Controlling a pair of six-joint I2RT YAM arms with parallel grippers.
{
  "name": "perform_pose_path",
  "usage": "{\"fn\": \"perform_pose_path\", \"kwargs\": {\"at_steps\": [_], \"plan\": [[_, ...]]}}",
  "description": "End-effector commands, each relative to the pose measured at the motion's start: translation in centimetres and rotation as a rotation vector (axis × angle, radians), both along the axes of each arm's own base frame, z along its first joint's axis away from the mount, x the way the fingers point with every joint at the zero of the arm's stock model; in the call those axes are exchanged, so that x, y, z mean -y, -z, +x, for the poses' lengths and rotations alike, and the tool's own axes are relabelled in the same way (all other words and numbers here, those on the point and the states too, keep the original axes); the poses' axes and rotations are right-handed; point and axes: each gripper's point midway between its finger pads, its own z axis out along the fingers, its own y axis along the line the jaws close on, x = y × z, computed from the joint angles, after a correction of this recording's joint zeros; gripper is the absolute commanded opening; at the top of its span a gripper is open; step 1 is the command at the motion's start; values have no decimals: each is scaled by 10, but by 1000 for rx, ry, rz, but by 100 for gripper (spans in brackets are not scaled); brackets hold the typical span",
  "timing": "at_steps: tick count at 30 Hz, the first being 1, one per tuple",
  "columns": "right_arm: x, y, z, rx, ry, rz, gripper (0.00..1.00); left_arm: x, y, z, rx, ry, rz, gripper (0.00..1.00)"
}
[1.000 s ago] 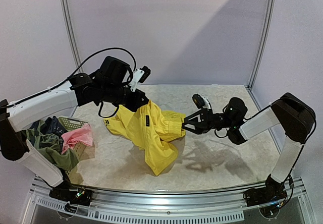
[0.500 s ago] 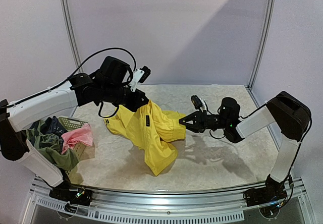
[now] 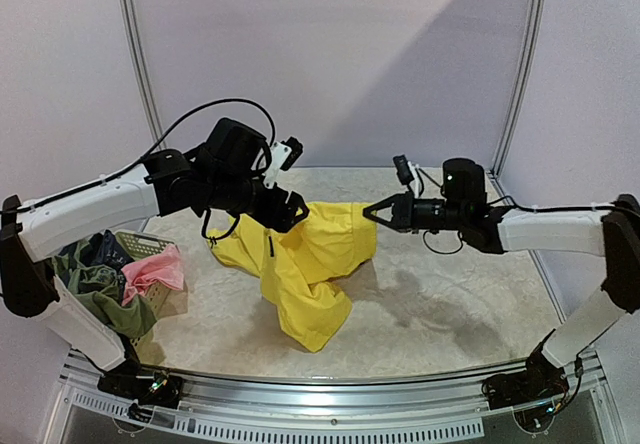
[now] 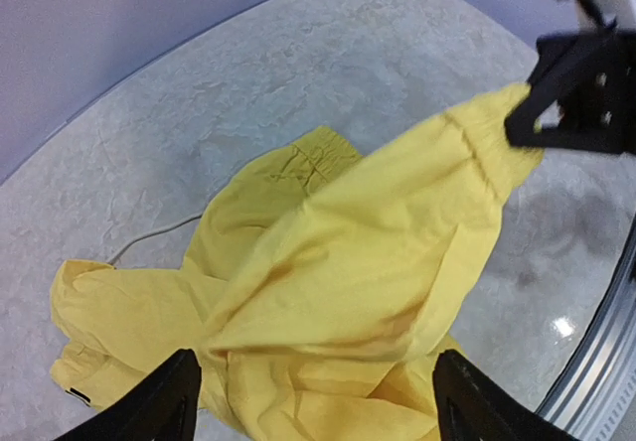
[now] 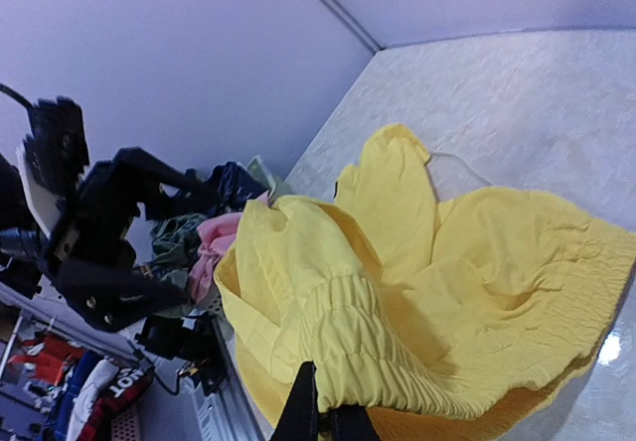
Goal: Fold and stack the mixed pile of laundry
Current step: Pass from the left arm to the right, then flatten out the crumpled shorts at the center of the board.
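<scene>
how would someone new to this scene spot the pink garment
On the table, far left, a pale mesh basket overflows with clothes. The pink piece drapes over its right side, the only pink among an olive-green top and dark fabric.

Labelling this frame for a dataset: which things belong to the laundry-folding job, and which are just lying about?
Job: yellow shorts, pinched by the shut right gripper, with the open left gripper above them; olive-green top, pink piece and blue-grey piece, heaped at the left.
Just there: mesh basket in that heap; table.
</scene>
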Motion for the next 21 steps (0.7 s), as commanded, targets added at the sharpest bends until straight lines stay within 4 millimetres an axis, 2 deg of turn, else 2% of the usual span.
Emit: {"fn": "perform_pose_path", "kwargs": {"at_steps": [1,3,4,5,8,13,18,21], "plan": [[49,-5,22,151,255,-278,0,-2,23,-16,16,-5,111,86],[64,-13,32,179,351,-320,0,-3,31,-23,5,-5,128,88],[70,-13,34,179,382,-354,0,-4,36,-26,-5,-3,133,96],[76,-12,37,174,409,-382,0,-4,43,-33,-17,6,145,98],[88,-9,48,175,479,-449,0,-4,61,-47,-41,24,179,99],[97,-6,55,183,527,-491,0,-7,93,-62,-103,13,200,90],[99,-6,60,182,538,-503,0,6,123,-85,-186,94,148,83],[97,-5,61,181,527,-502,0,13,138,-89,-208,117,131,80]]}}
